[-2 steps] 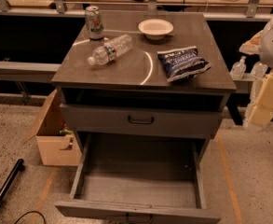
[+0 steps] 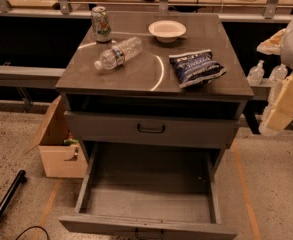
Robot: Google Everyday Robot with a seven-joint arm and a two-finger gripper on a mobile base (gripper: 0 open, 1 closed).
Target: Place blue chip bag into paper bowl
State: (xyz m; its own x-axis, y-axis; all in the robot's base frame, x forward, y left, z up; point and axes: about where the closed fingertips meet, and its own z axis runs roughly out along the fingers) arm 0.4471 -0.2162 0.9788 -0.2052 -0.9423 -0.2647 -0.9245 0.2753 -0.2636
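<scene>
The blue chip bag (image 2: 197, 68) lies flat on the right part of the grey cabinet top (image 2: 141, 76), its white label facing up. The paper bowl (image 2: 167, 30) sits upright at the back middle of the top, behind the bag and apart from it. It looks empty. My gripper (image 2: 285, 106) shows as cream-coloured parts at the right edge of the view. It hangs off the cabinet's right side, above the level of the top and away from the bag, and holds nothing that I can see.
A clear plastic water bottle (image 2: 118, 53) lies on its side at the left of the top, with a soda can (image 2: 101, 24) standing behind it. The cabinet's bottom drawer (image 2: 148, 194) is pulled open. A cardboard box (image 2: 61, 144) stands on the floor at the left. A workbench runs behind.
</scene>
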